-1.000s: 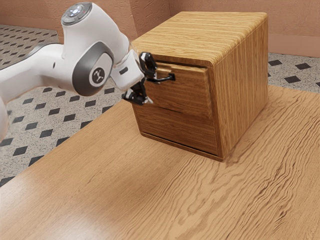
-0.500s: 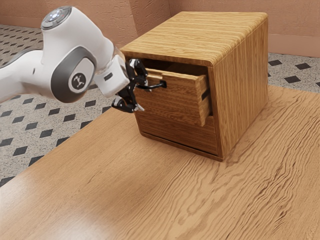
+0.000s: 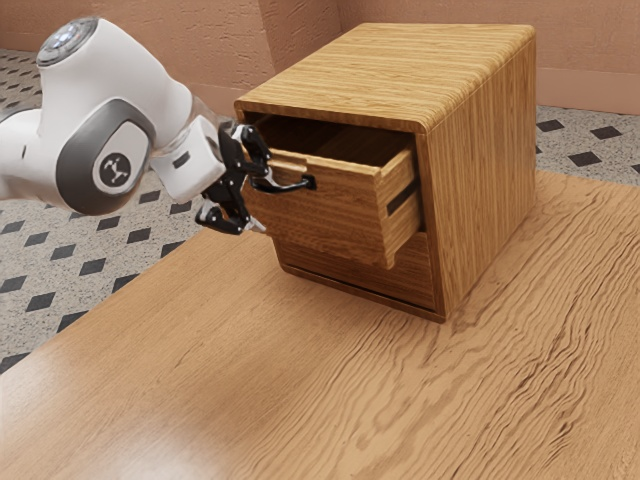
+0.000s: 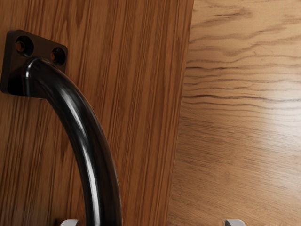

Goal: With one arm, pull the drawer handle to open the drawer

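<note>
A wooden cabinet point(image 3: 480, 150) stands on the table. Its upper drawer point(image 3: 335, 210) is pulled partway out toward the exterior view's left. My gripper point(image 3: 250, 186) is at the drawer's black curved handle point(image 3: 290, 184), one finger above it and one below. In the wrist view the handle point(image 4: 89, 150) arcs from its mounting plate across the drawer front point(image 4: 136, 94) and passes between my fingertips point(image 4: 70, 222). It runs close to one fingertip, while the other stands far off, so the gripper is open and hooked around the handle.
Below the open drawer is a second drawer point(image 3: 350, 265), which is shut. The wooden table point(image 3: 330, 400) stretches out in front of the cabinet. A tiled floor point(image 3: 70, 260) lies beyond the table's edge at the exterior view's left.
The arm has drawn back toward the exterior view's left with the handle hooked. The upper drawer has slid from nearly shut to well out of the cabinet.
</note>
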### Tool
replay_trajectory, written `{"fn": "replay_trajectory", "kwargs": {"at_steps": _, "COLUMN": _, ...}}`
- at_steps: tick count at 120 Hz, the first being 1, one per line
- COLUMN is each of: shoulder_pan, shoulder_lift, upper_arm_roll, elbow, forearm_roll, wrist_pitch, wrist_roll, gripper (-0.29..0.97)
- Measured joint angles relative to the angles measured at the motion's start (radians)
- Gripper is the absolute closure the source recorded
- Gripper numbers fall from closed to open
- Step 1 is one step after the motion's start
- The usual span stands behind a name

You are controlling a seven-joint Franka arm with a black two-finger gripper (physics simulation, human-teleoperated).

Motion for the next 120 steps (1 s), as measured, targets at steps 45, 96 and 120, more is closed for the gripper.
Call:
{"fn": "replay_trajectory", "kwargs": {"at_steps": 45, "shoulder_pan": 0.006, "shoulder_lift": -0.102, "upper_arm_roll": -0.013, "elbow": -0.094, "forearm_roll": 0.03, "wrist_pitch": 0.003, "wrist_roll": -0.011, "gripper": 0.39}}
{"fn": "replay_trajectory", "kwargs": {"at_steps": 96, "shoulder_pan": 0.129, "shoulder_lift": -0.229, "upper_arm_roll": -0.135, "elbow": -0.222, "forearm_roll": 0.035, "wrist_pitch": 0.001, "wrist_roll": -0.026, "gripper": 0.36}}
{"fn": "replay_trajectory", "kwargs": {"at_steps": 120, "shoulder_pan": 0.149, "shoulder_lift": -0.284, "upper_arm_roll": -0.164, "elbow": -0.268, "forearm_roll": 0.035, "wrist_pitch": -0.001, "wrist_roll": -0.035, "gripper": 0.34}}
